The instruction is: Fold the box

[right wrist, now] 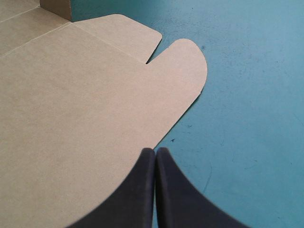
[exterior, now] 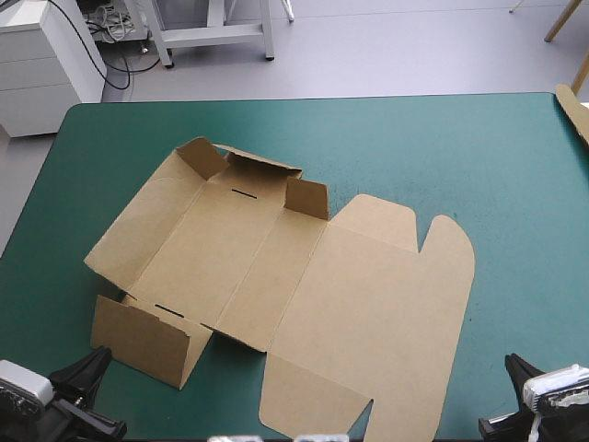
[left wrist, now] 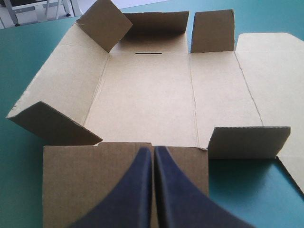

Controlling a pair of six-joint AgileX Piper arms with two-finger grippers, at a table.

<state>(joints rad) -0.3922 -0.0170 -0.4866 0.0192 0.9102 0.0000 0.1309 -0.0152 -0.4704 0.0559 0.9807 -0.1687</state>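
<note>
The brown box [exterior: 276, 267] lies opened out in the middle of the teal-green table [exterior: 488, 157]. Its base panels sit to the left, and the wide lid with rounded tabs [exterior: 386, 313] lies flat to the right. Several small end flaps stand partly raised. My left gripper [exterior: 97, 357] is shut at the front left corner, just short of the near raised flap [left wrist: 123, 180] of the box [left wrist: 147, 95]. My right gripper [exterior: 513, 364] is shut at the front right, its tip [right wrist: 155, 151] over bare table to the right of the lid [right wrist: 71, 104], with nothing between the fingers.
A strip of brown board [exterior: 572, 106] shows at the table's far right corner. A white cabinet [exterior: 41, 55] stands beyond the far left corner. Bare teal-green cover [right wrist: 247, 95] stretches to the right of the lid and along the far edge.
</note>
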